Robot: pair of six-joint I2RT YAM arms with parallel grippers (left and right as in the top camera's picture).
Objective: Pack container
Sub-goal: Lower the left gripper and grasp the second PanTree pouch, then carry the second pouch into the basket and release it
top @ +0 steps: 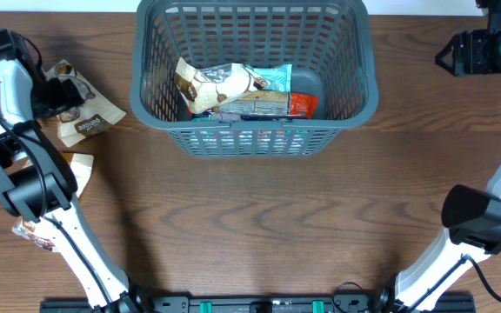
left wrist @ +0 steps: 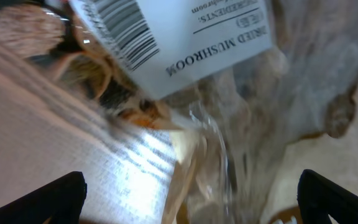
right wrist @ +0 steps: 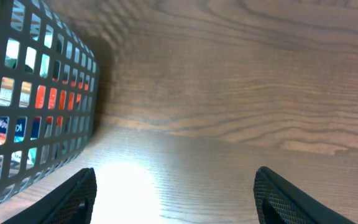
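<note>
The container (top: 259,135), a large dark grey slotted basket, stands at the top middle of the table with several snack packets (top: 242,91) inside. It also shows in the right wrist view (right wrist: 36,93) at the left. A dried mushroom packet (top: 90,122) with a barcode label lies at the far left; it fills the left wrist view (left wrist: 229,93). My left gripper (top: 59,94) is open, with its fingers on either side of this packet (left wrist: 191,199). My right gripper (top: 446,56) is open and empty over bare table to the right of the container (right wrist: 176,193).
Another brown packet (top: 78,165) lies at the left below the mushroom packet, and one more packet (top: 31,233) lies partly hidden beside the left arm. The table is brown wood (top: 259,226).
</note>
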